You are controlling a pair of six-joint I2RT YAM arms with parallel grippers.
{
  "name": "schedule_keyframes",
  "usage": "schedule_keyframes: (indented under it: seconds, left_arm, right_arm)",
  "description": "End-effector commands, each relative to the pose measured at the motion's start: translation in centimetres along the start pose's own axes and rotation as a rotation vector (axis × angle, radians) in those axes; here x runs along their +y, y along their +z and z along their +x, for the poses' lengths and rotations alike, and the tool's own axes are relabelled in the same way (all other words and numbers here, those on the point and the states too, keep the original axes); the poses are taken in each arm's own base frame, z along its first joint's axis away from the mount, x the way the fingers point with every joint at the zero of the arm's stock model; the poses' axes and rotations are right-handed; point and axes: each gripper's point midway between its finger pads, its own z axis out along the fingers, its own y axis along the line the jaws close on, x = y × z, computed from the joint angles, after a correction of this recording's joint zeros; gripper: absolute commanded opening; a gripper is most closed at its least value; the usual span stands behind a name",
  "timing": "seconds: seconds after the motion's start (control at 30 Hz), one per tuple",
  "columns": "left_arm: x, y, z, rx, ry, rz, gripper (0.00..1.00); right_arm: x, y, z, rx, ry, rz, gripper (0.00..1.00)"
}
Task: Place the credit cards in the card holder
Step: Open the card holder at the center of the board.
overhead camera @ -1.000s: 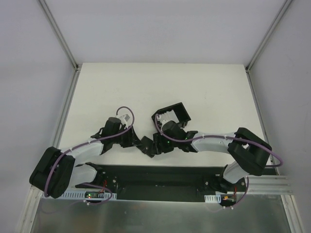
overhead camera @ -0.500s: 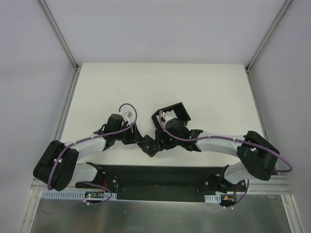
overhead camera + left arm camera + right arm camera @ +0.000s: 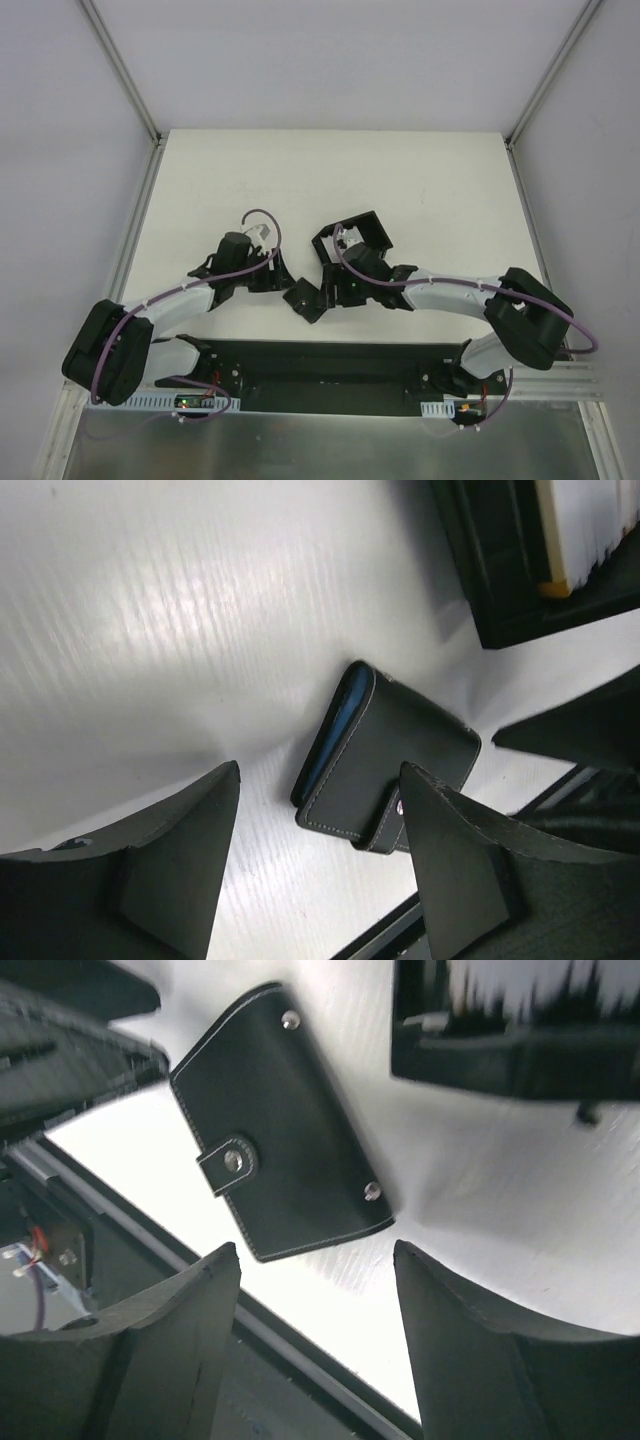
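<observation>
The card holder is a small black wallet lying closed on the white table, clasp tab snapped. In the left wrist view the card holder shows a bluish edge; in the right wrist view the card holder shows its studs. My left gripper is open and empty just left of it, as the left wrist view shows. My right gripper is open and empty just right of it, fingertips short of the wallet. Pale credit cards stand inside the black tray, also visible in the right wrist view.
The black walled tray stands just behind the right gripper, its wall close in both wrist views. The black base plate runs along the table's near edge. Metal rails border the table's sides.
Both grippers have shifted slightly away from the card holder, so more of it shows between them. The card holder stays at about the same spot, closed.
</observation>
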Motion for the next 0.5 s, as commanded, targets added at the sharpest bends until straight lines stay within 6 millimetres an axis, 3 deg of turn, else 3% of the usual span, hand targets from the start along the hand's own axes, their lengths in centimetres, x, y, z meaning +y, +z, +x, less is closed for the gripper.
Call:
schedule_keyframes:
  seconds: [0.0, 0.07, 0.2, 0.4, 0.47]
  left_arm:
    - [-1.1, 0.4, -3.2, -0.050, 0.141, -0.003, 0.65]
    - [-1.6, 1.1, -3.1, -0.003, 0.152, 0.026, 0.65]
    - [-1.9, 2.5, -0.8, 0.106, 0.095, 0.099, 0.61]
    - [-1.6, 2.0, 3.2, 0.161, -0.007, 0.161, 0.51]
    - [-1.6, 1.6, 4.2, 0.167, -0.017, 0.167, 0.42]
  right_arm:
    - [1.3, -0.8, 1.2, 0.009, 0.140, -0.021, 0.66]
    - [1.8, -0.3, 1.1, -0.002, 0.179, -0.058, 0.66]
    - [2.6, 0.9, 0.5, -0.003, 0.213, -0.070, 0.64]
    - [2.4, 1.6, -2.0, -0.064, 0.209, -0.045, 0.61]
    - [2.0, 1.8, -2.6, -0.076, 0.205, -0.036, 0.61]
